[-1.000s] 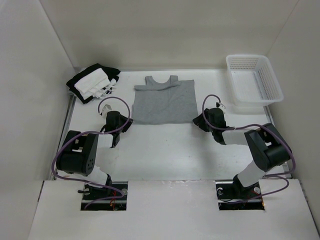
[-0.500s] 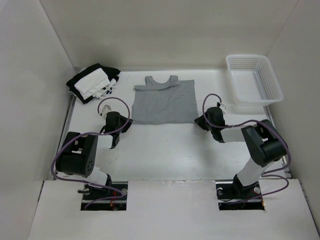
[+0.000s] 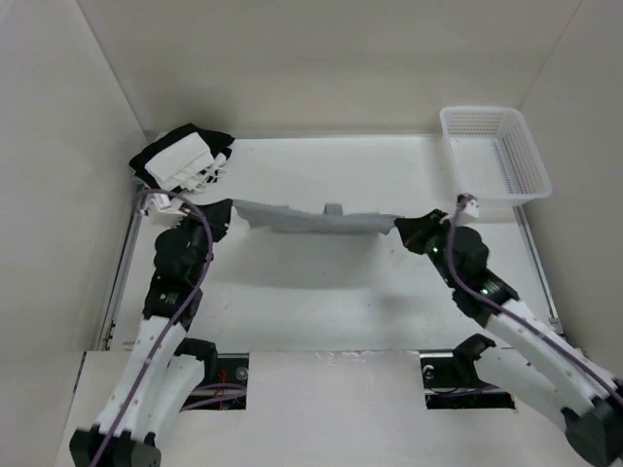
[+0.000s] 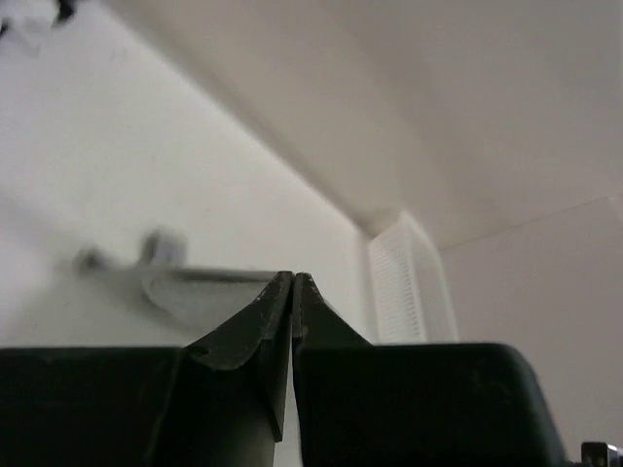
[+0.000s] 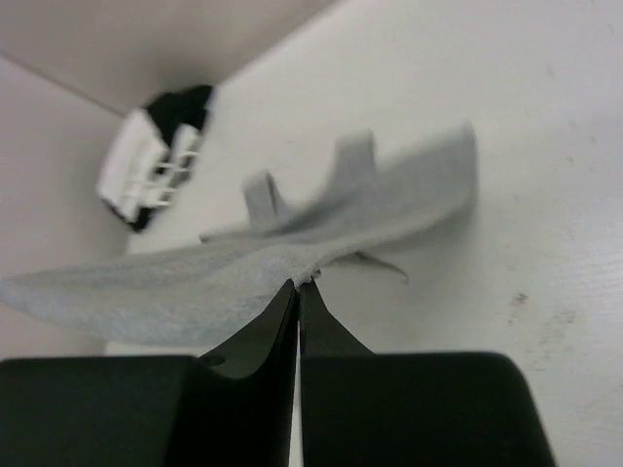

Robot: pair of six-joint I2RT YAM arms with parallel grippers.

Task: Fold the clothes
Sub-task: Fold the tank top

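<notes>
While both clamp its corners, clothes (image 3: 311, 219) span between left gripper (image 3: 227, 211) and right gripper (image 3: 401, 228).

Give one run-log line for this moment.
left tool: shut on grey garment hem | right tool: same | garment: hem raised, stretched between tools

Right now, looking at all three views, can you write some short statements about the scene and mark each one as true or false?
1. The left end effector and the right end effector are both shut on the grey garment. True.
2. The grey garment lies spread out flat. False: it hangs stretched between the two end effectors.
3. The white basket holds no clothing. True.
4. The black-and-white bundle sits inside the white basket. False: it lies in the far left corner, apart from the basket.
</notes>
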